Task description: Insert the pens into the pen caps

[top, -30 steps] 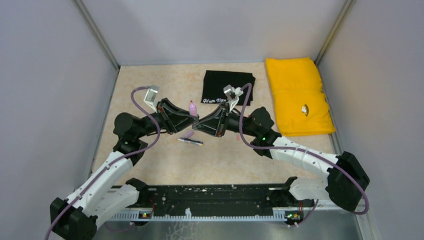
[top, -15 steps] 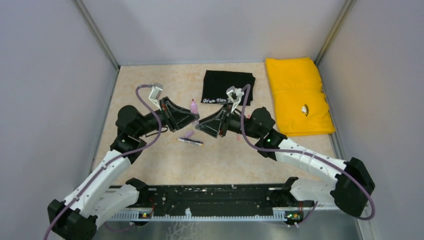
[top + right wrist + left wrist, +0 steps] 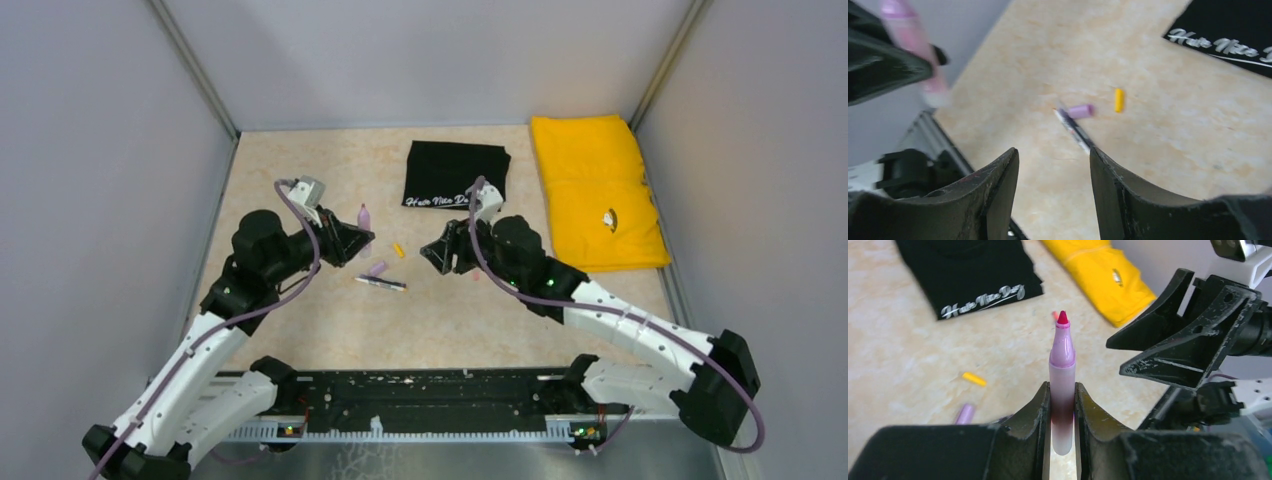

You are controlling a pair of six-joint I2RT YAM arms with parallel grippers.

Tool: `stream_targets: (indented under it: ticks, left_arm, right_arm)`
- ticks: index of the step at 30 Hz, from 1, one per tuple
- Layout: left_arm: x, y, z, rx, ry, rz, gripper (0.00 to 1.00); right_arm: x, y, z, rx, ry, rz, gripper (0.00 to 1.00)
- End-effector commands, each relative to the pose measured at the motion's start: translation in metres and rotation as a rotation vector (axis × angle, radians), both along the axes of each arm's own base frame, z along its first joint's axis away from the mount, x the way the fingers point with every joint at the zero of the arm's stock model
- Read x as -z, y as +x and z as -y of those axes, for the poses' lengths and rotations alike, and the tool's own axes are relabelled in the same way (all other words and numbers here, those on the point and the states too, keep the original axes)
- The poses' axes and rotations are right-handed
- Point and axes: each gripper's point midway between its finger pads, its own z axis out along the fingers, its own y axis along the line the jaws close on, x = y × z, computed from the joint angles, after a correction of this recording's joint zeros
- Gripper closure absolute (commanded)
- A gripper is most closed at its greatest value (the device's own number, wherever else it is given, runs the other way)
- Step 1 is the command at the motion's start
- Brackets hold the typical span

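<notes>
A beige marbled tabletop (image 3: 300, 330) is boxed in by grey walls on three sides, with a black rail along the near edge. A folded black shirt (image 3: 455, 168) lies at the far middle and a folded yellow cloth (image 3: 595, 190) at the far right.

The left fingers (image 3: 1044, 400) pinch the pale pink pen (image 3: 1062, 365) by its lower barrel. It stands upright above the tabletop with its red tip bare. The right fingers (image 3: 1007, 172) are spread and hold nothing, hovering just to the right.

Between the two arms lie the yellow cap (image 3: 399, 250), the purple cap (image 3: 376, 269) and the black-and-white pen (image 3: 381, 283). The purple cap sits just beside that pen's end.

Likely risks:
- The caps are tiny and round, so closing fingers may flick one away or roll it.
- Reaching for the purple cap could nudge the pen lying next to it.
- The held pen sticks far out of its grip and may pivot or slip when a cap is pushed on.
- Its bare tip could smear whatever it brushes.
- The arms face each other closely and could knock together.

Open room lies toward the near rail and the left wall. The shirt and cloth crowd the far side.
</notes>
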Motion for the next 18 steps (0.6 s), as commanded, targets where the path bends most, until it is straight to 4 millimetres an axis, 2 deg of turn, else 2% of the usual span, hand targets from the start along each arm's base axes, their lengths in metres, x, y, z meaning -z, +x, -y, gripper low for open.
stream_targets:
  ticks: [1, 3, 6, 12, 18]
  left_arm:
    - [0.019, 0.009, -0.044, -0.235, 0.129, -0.03, 1.0]
    - [0.027, 0.008, -0.057, -0.3, 0.141, -0.058, 1.0]
    - [0.031, 0.005, -0.076, -0.398, 0.15, -0.075, 1.0]
    - [0.011, -0.01, -0.104, -0.479, 0.161, 0.017, 1.0]
    - [0.0, -0.019, -0.131, -0.563, 0.225, 0.079, 1.0]
  right_arm:
    - [0.038, 0.03, 0.02, 0.144, -0.276, -0.019, 0.46]
    - [0.054, 0.032, 0.011, 0.084, -0.339, -0.015, 0.46]
    - [0.066, 0.037, -0.007, 0.006, -0.389, -0.009, 0.45]
    - [0.1, 0.05, -0.051, -0.142, -0.468, -0.046, 0.44]
    - [0.121, 0.072, -0.096, -0.263, -0.525, -0.034, 0.41]
